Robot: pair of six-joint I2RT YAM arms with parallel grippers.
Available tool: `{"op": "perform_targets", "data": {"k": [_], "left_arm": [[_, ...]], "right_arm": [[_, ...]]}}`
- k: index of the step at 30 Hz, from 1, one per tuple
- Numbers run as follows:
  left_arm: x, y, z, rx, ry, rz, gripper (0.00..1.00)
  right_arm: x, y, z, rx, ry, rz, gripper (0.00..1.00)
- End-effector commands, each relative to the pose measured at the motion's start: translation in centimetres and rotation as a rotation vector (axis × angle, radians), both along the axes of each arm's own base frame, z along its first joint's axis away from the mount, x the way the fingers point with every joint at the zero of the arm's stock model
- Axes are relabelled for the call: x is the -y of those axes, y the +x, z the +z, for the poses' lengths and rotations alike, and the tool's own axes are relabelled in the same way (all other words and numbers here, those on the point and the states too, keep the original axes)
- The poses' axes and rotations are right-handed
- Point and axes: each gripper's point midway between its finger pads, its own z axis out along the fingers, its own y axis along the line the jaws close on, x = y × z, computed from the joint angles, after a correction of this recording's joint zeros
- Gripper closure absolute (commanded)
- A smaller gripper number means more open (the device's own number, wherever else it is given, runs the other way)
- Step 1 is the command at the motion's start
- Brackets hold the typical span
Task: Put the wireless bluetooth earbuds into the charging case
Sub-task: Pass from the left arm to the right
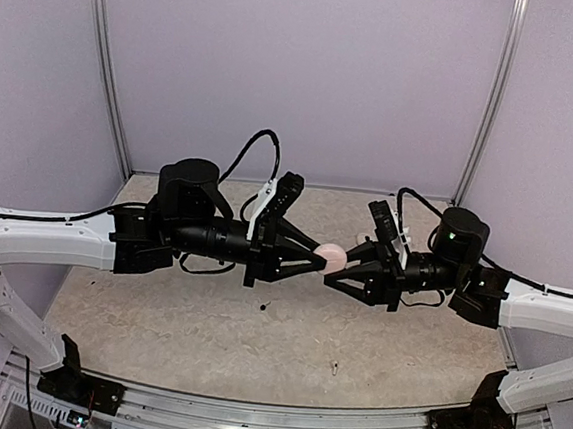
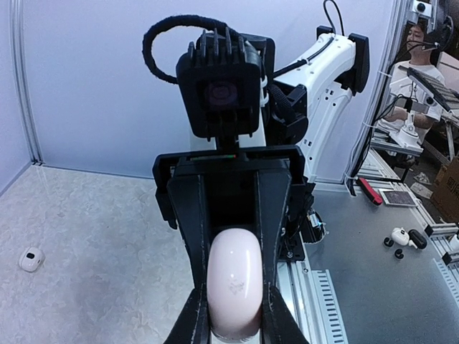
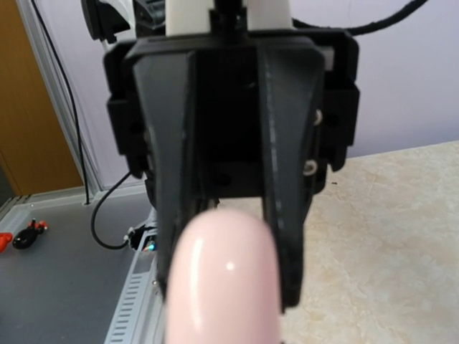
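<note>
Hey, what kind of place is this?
Probably a robotics lab test cell: a left arm and right arm mounted by an aluminium rail, pale enclosure walls around the table, and a person nearby in the left wrist view.

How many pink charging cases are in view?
1. The pink charging case is held in the left gripper, with the right gripper part open around its other end, above the table. A small white item lies on it, too small to identify; more may be hidden.
</note>
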Motion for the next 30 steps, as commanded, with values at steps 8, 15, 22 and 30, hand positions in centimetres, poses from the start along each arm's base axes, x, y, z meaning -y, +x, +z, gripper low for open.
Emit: {"op": "perform_targets", "data": {"k": [8,15,22,30], "left_arm": [[0.41,-0.37,0.10,0.001,-0.021,-0.010,0.90],[0.60,-0.57,-0.16,0.003,-0.012,-0.012,0.90],[0.70,-0.52,-0.58,-0.002,0.004,-0.013,0.90],[0.39,0.42,0.00,0.012,0.003,0.045,0.59]], "right_arm": [[0.23,-0.73,0.89,0.013,0.047,0.023,0.71],[0.26,-0.76,0.84,0.012,0.048,0.020,0.72],[0.30,-0.73,0.72,0.011,0.041,0.018,0.74],[0.33,-0.66,0.32,0.024,0.021,0.012,0.89]]}}
